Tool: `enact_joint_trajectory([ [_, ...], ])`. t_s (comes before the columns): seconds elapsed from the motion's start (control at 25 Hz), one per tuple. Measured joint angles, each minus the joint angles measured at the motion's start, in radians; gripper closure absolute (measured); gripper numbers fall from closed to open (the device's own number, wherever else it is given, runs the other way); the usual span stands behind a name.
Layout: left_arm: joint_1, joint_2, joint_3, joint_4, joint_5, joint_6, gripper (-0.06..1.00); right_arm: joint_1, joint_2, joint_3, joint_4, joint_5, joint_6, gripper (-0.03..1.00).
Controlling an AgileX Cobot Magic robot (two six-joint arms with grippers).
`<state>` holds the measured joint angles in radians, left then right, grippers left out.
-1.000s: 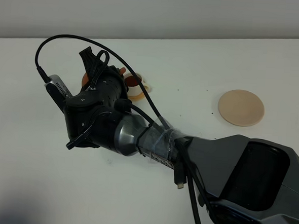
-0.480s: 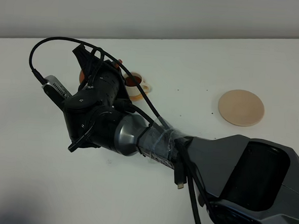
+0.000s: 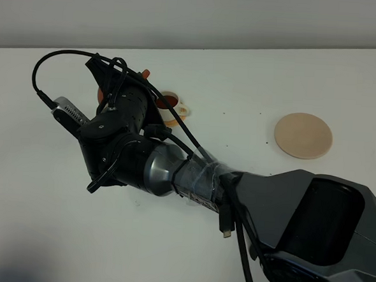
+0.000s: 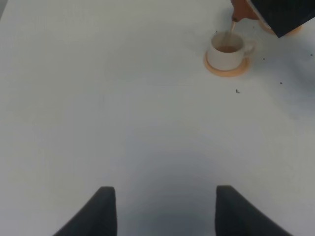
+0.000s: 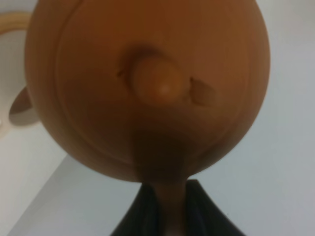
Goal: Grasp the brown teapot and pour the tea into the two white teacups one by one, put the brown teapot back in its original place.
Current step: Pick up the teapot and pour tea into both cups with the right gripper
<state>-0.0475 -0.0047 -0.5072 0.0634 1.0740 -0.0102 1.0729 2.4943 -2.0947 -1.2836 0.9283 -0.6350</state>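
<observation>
One second of change: the right arm (image 3: 173, 172) has rolled its wrist further and carried the right pincer (image 5: 168, 210) up and toward the left of the high view; the orange-brown slivers showing past the black housing moved with it, so the tilt on the squat reddish-brown clay teapot (image 5: 147, 88) has deepened; I read that as the pour still running, not finishing. Left wrist view backs this up: a thin stream of tea (image 4: 230, 32) drops from the spout into a small cream-white teacup (image 4: 227, 49) on its round orange coaster (image 4: 224, 71), with liquid already showing inside. High view shows a small white teacup (image 3: 172, 109) just right of the wrist with brown tea in it; probably the first one done, so my guess is cup two of two is in progress. Return to the flat round pale beige disc (image 3: 303, 136) is not yet done; the disc lies bare on the white bench (image 3: 256, 68), well apart to the right. Teapot relative to pincer: loop handle pinched tight between the two black fingers; body hangs straight out in front of the right wrist camera, lid knob facing the lens, spout on the far side and hidden in that view. Left pincer (image 4: 167, 212) is spread, nothing between its fingers, well apart from the cups.
</observation>
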Motion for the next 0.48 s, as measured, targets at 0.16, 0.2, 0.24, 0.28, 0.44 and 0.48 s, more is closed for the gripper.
enact_joint_trajectory([
  [0.16, 0.000, 0.000, 0.000, 0.001, 0.000, 0.000, 0.49, 0.000, 0.000, 0.000, -0.021, -0.001, -0.012, 0.86],
  [0.2, 0.000, 0.000, 0.000, 0.001, 0.000, 0.000, 0.49, 0.000, 0.000, 0.000, -0.026, -0.001, -0.015, 0.86],
  [0.24, 0.000, 0.000, 0.000, 0.001, 0.000, 0.000, 0.49, 0.000, 0.000, 0.000, -0.028, -0.001, -0.018, 0.86],
  [0.28, 0.000, 0.000, 0.000, 0.001, 0.000, 0.000, 0.49, 0.000, 0.000, 0.000, -0.030, -0.001, -0.021, 0.86],
  [0.44, 0.000, 0.000, 0.000, 0.001, 0.000, 0.000, 0.49, 0.000, 0.000, 0.000, -0.035, -0.002, -0.038, 0.86],
  [0.48, 0.000, 0.000, 0.000, 0.001, 0.000, 0.000, 0.49, 0.000, 0.000, 0.000, -0.040, -0.002, -0.041, 0.86],
])
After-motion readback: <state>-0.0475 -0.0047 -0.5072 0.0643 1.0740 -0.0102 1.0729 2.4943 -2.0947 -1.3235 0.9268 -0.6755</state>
